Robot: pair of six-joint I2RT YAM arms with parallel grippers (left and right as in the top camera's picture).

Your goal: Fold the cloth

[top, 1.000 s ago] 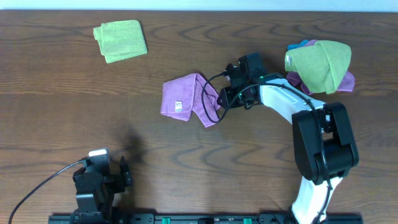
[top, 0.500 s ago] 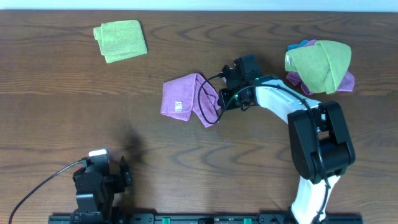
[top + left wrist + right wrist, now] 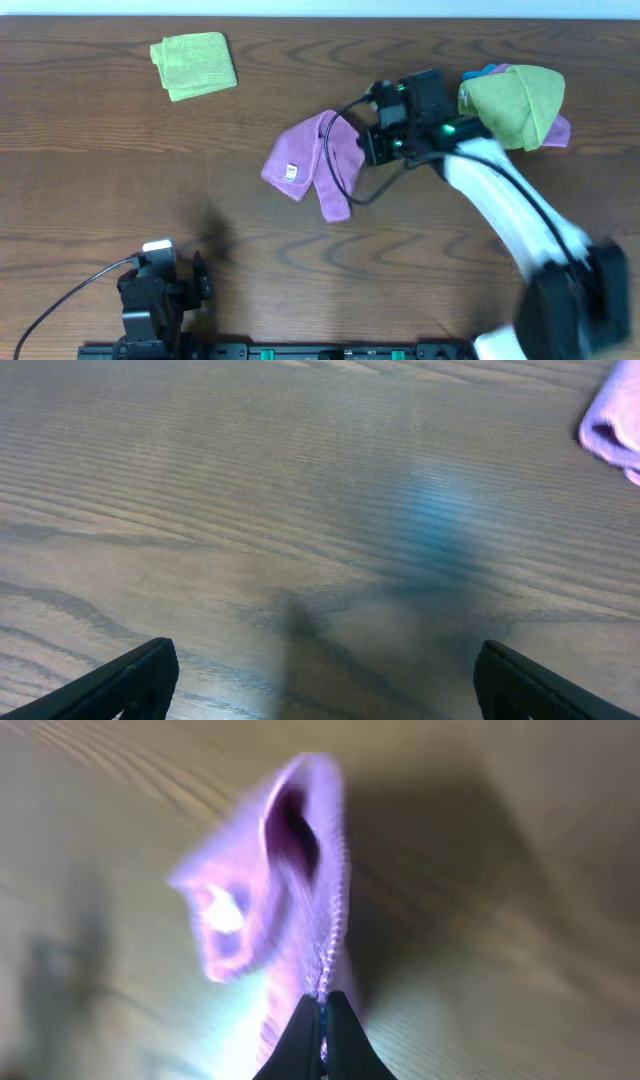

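Pinched almost fully closed, the right pincer [image 3: 322,1020] has a thin edge of the cloth [image 3: 290,890] nipped between its black fingertips at the bottom centre of its wrist picture. The lilac fabric rises away from them, blurred, and curls into an open tube near the top.

From overhead, the cloth [image 3: 310,160] spreads leftward from that pincer, just right of centre. One lobe carries the small white label [image 3: 291,172] and another droops down the frame.

To my eye it is light, limp and slightly clingy, with no stiffness at all, so any part not held will sag or drag on the table [image 3: 100,180]. A corner or hemmed edge looks the sensible place to take it, catching as few layers as possible.

At lower left, well apart from the cloth, the left pincer [image 3: 325,678] has its fingers spread wide with nothing between them. Farther off, a lime-green towel [image 3: 194,65] lies at upper left. A bunched pile [image 3: 512,105] of green, purple and blue sits at upper right.
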